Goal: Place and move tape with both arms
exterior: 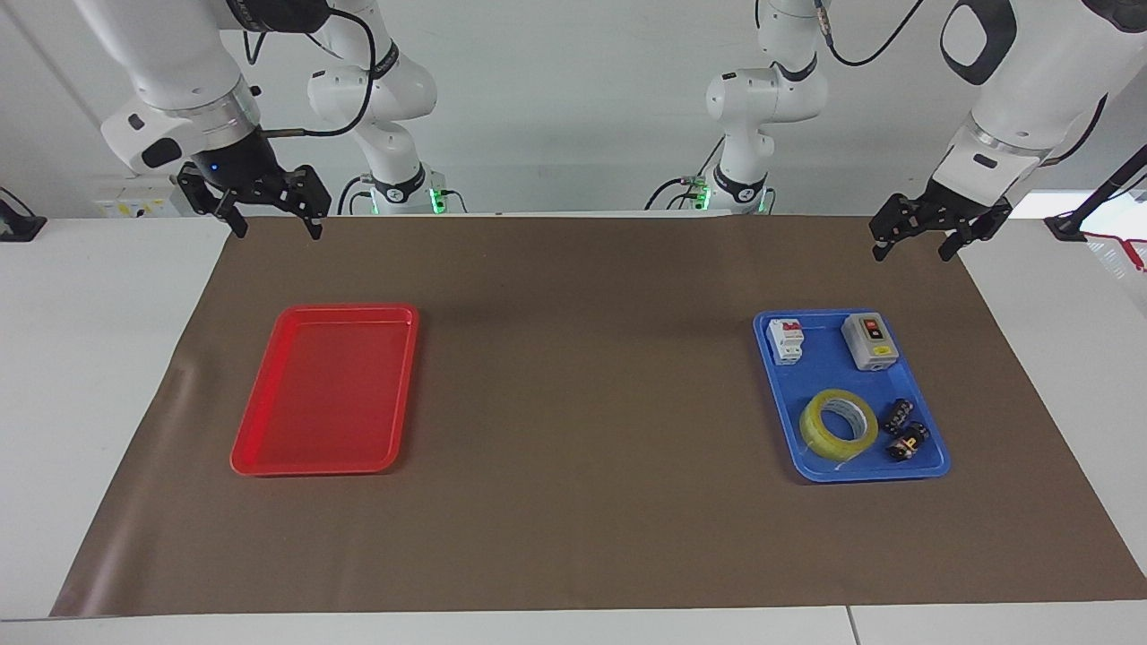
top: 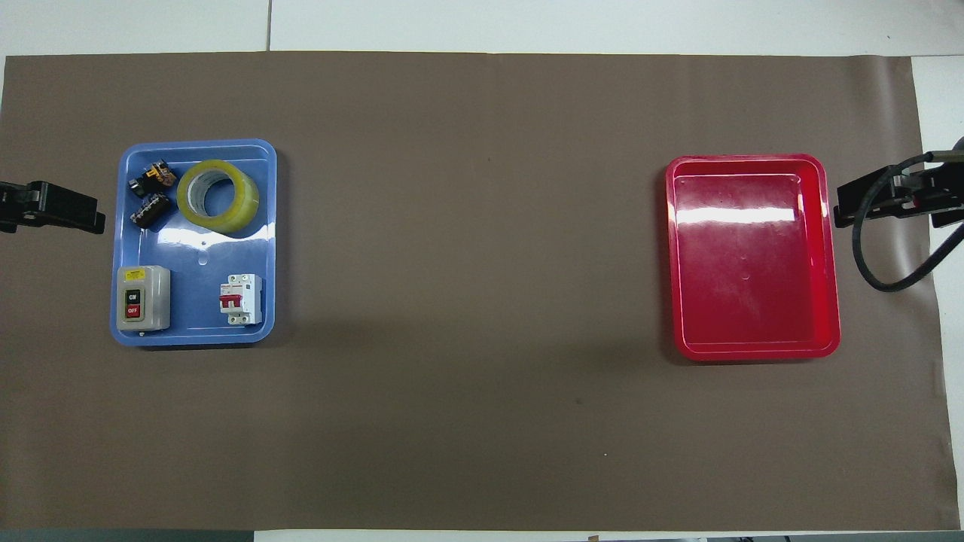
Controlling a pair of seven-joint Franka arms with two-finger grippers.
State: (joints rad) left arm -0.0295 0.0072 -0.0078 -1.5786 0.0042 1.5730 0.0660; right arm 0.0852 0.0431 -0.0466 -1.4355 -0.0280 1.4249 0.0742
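In the facing view you first meet the right gripper (exterior: 273,213), raised over the brown mat's (exterior: 582,376) corner at the right arm's end of the table, its two fingers (exterior: 235,215) hanging spread apart with nothing between them. In the overhead view the same gripper (top: 874,203) pokes in just beside the red tray (top: 828,248), and a black cable loops under it.

Next you come to that red tray (exterior: 269,394), lying flat on the mat toward the right arm's end, with nothing in it.

Then you cross a bare stretch of mat to the blue tray (exterior: 778,412), toward the left arm's end. In it you find the tape (exterior: 839,425), a yellow ring lying flat in the half of the tray farther from the robots, just beside two small black connectors (exterior: 903,430). Nearer the robots in the same tray sit a white circuit breaker (exterior: 787,341) and a grey switch box (exterior: 869,341). Overhead, the tape (top: 218,197) lies well clear of both.

Last you reach the left gripper (exterior: 914,240), raised over the mat's edge near the blue tray (top: 197,256), its fingers parted and holding nothing. Overhead, this gripper (top: 71,211) shows beside the tray. Both arms wait.
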